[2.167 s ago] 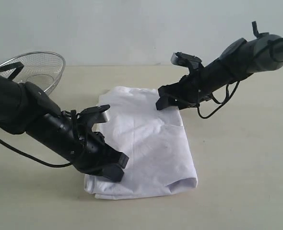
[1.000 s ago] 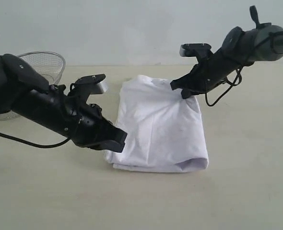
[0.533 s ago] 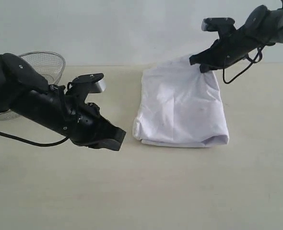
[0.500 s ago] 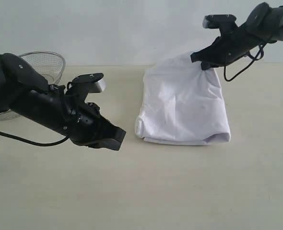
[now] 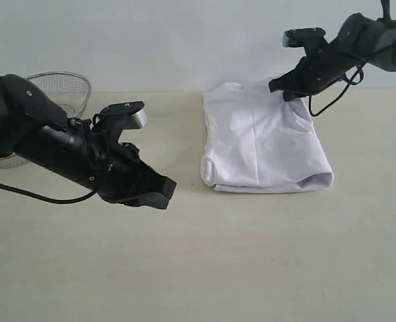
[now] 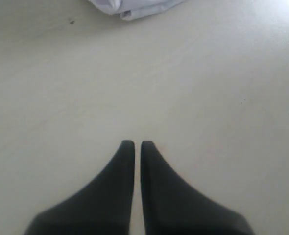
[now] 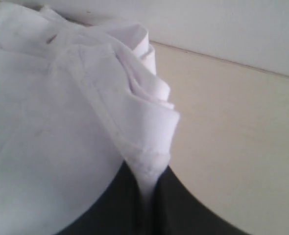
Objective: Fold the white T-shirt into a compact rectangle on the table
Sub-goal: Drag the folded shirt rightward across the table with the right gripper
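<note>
The white T-shirt (image 5: 265, 144) lies folded into a rough rectangle on the table (image 5: 252, 268), right of centre. My right gripper (image 5: 284, 91) is shut on its far right corner, and the wrist view shows a pinch of white cloth (image 7: 149, 161) squeezed between the dark fingers (image 7: 183, 210). My left gripper (image 5: 163, 194) hovers low over bare table, well left of the shirt. Its jaws are shut with nothing between them, as the left wrist view (image 6: 134, 144) shows. A near edge of the shirt (image 6: 134, 7) shows far beyond those fingertips.
A silver wire-mesh basket (image 5: 64, 90) stands at the far left behind my left arm (image 5: 43, 144). A pale wall (image 5: 184, 40) bounds the table's far edge. A black cable (image 5: 329, 100) hangs under the right arm.
My right gripper has dragged the shirt to the right and away across the table, and lifted its far corner. The left gripper, off the shirt, has risen a little.
</note>
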`<state>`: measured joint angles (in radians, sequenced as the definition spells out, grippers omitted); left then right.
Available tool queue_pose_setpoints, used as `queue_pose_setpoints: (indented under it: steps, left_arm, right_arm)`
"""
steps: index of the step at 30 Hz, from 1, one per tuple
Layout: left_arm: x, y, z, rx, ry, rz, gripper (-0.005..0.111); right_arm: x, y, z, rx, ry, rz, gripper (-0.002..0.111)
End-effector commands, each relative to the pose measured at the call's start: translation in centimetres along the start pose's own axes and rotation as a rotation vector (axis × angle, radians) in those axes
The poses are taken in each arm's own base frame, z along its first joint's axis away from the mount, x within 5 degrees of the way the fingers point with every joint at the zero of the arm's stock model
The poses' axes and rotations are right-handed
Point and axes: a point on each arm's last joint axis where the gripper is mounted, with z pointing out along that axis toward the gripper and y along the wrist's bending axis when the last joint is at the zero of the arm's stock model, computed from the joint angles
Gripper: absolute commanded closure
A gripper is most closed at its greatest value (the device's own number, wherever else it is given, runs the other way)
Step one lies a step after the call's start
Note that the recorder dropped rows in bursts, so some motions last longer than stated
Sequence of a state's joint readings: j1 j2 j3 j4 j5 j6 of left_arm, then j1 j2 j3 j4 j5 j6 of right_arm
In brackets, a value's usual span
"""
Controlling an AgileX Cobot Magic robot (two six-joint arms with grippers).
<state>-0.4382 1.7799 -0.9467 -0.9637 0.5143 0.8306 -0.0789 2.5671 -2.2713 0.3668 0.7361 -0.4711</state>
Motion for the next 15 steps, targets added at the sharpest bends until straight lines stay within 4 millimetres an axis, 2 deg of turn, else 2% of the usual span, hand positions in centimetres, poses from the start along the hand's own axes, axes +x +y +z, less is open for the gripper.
queue_pose_setpoints:
  steps: [1,8,15]
  left_arm:
    - [-0.2,-0.2,-0.2,-0.001,-0.01,0.0,0.102]
    - [-0.2,-0.1,-0.2,-0.01,-0.018,0.0,0.102]
    - [-0.3,-0.1,-0.3,-0.012,-0.02,-0.014,0.102]
  right_arm:
    - [-0.5,-1.9,-0.5,0.057,-0.053,0.023,0.108]
    - [0.0,-4.4,-1.2,0.09,-0.064,0.06,0.108]
    - [-0.4,-4.5,-1.2,0.1,-0.1,0.068,0.108]
